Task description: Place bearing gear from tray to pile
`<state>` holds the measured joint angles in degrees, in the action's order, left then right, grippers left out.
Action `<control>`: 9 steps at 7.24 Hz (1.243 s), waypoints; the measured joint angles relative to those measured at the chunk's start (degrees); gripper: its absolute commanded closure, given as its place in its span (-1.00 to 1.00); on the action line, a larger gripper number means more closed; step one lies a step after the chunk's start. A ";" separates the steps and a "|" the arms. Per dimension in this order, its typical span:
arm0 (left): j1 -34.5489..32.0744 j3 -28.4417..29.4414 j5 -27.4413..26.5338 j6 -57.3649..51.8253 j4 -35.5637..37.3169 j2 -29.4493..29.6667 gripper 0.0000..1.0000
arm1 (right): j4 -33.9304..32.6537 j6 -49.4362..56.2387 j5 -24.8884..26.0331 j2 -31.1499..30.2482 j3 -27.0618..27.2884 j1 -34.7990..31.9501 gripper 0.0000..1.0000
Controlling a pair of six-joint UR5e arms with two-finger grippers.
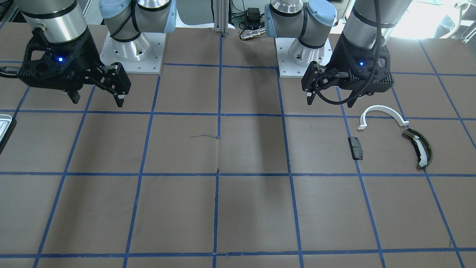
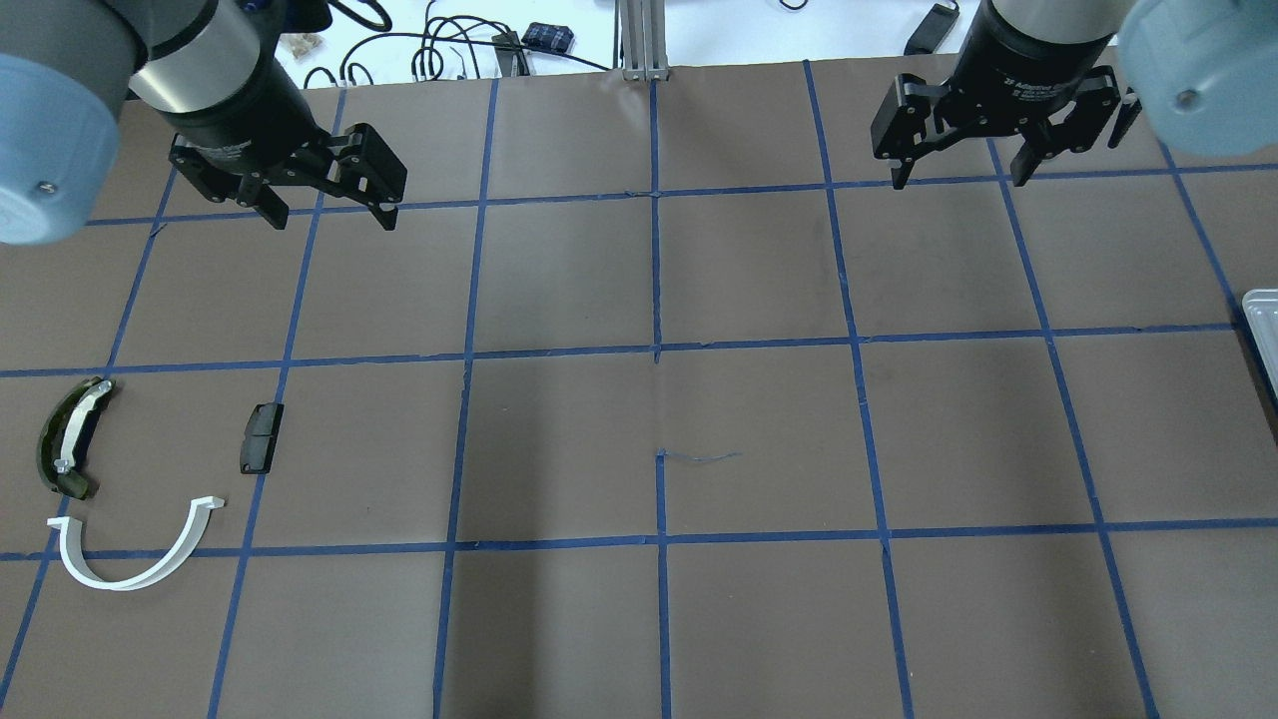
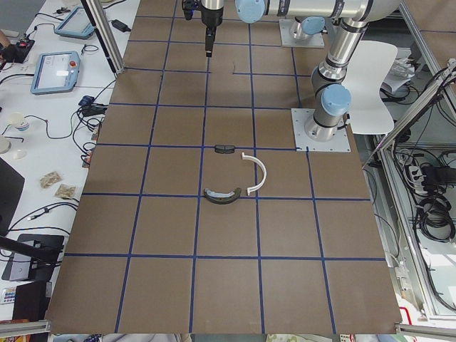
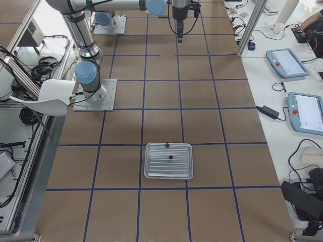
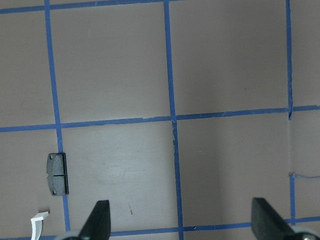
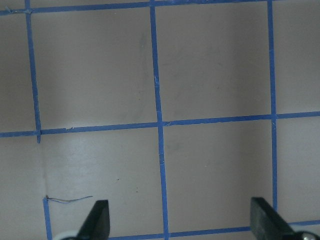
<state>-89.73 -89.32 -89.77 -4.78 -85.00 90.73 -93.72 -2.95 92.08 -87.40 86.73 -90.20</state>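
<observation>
The silvery tray [image 4: 168,160] lies near the table's right end; only its edge shows in the front view [image 1: 4,124] and the overhead view [image 2: 1263,320]. Two small dark parts [image 4: 170,157] lie in it; I cannot tell which is the bearing gear. The pile is at the left end: a white half-ring arc [image 2: 135,559], a black block [image 2: 262,436] and an olive curved piece [image 2: 70,436]. My left gripper [image 2: 331,215] hangs open and empty above the table, beyond the pile. My right gripper [image 2: 958,180] is open and empty, well away from the tray.
The table is brown with a blue tape grid. The two arm bases [image 1: 130,48] stand at its robot side. The left wrist view shows the black block [image 5: 57,173] and an end of the white arc [image 5: 37,222]. A thin thread [image 2: 699,457] lies mid-table.
</observation>
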 measured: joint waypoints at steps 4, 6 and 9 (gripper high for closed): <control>-0.89 2.80 -0.64 -0.21 -0.33 2.47 -1.00 | -0.31 9.64 0.69 1.19 -0.44 0.98 -1.00; -1.11 1.97 -0.56 -0.06 -0.31 2.17 -1.00 | -0.27 24.51 1.70 1.83 0.09 7.61 -1.00; -1.15 0.34 -0.50 -0.04 0.11 1.18 -1.00 | -0.78 56.42 2.19 2.91 4.77 25.02 -1.00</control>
<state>-90.88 -88.98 -90.28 -4.82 -84.89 91.91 -94.50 53.46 94.27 -84.50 91.50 -65.18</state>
